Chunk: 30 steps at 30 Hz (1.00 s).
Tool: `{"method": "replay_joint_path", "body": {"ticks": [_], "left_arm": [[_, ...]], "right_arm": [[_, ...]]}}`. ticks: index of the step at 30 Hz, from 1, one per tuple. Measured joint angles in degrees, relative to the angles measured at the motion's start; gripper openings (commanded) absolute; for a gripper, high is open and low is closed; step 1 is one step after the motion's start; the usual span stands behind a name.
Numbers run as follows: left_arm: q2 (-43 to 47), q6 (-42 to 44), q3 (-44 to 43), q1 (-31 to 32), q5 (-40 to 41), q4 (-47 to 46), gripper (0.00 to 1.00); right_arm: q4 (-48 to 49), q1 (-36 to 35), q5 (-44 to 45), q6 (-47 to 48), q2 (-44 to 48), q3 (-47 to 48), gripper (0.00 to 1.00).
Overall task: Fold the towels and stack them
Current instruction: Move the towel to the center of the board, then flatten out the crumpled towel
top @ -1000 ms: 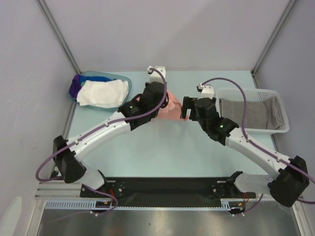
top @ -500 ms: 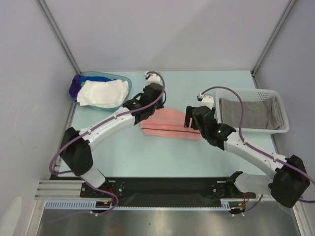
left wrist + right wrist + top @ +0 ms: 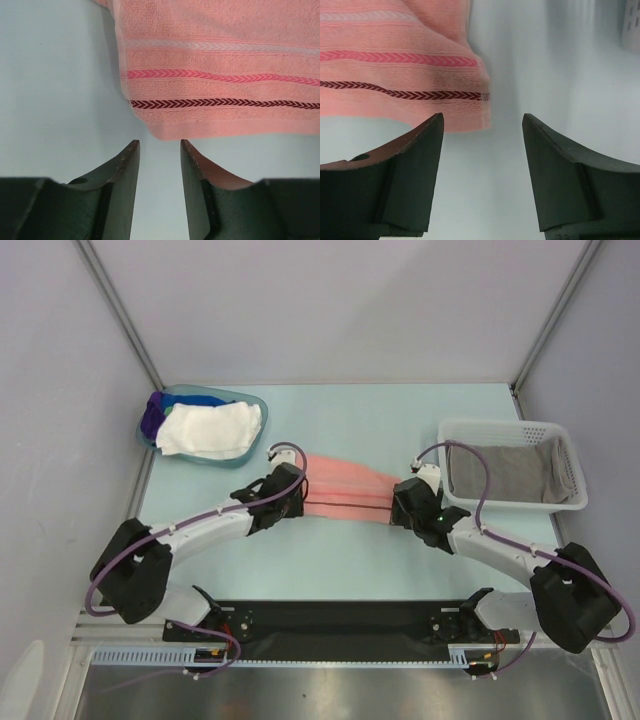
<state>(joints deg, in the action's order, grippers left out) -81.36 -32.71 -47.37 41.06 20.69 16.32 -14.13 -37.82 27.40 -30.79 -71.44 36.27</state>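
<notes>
lying spread now, pink towel (image 3: 345,487), let go

Overhead plus close wrist views (towel (image 3: 345,492) shared)

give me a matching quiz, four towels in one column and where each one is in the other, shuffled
Things:
1. salmon pink towel
2. grey towel
3. white towel
4. purple towel

Places:
A. inside the white mesh basket
B. at the left end of the blue tub
C. lying flat on the table
D. heaped on top across most of the blue tub

Pairs: 1-C, 2-A, 3-D, 4-B
</notes>
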Motion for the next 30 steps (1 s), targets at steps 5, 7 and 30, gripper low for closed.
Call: {"method": "replay_joint_path", "body": {"ticks": [5, 7, 30], "left_arm": [[0.8, -0.5, 1.4, -0.8, -1.5, -2.7, 0.48], [0.8, -0.5, 1.6, -0.8, -1.5, -3.7, 0.49], [2.6, -1.8, 11.3, -5.0, -5.2, -14.5, 0.52]], "right_arm": [[2.5, 2.3, -3.1, -1.2, -0.8, -2.9, 0.67], [3.3, 2.6, -4.1, -1.7, -1.3, -3.4, 0.62], [5.9, 3.1, -6.9, -3.8, -1.7, -3.7, 0.59]]}}
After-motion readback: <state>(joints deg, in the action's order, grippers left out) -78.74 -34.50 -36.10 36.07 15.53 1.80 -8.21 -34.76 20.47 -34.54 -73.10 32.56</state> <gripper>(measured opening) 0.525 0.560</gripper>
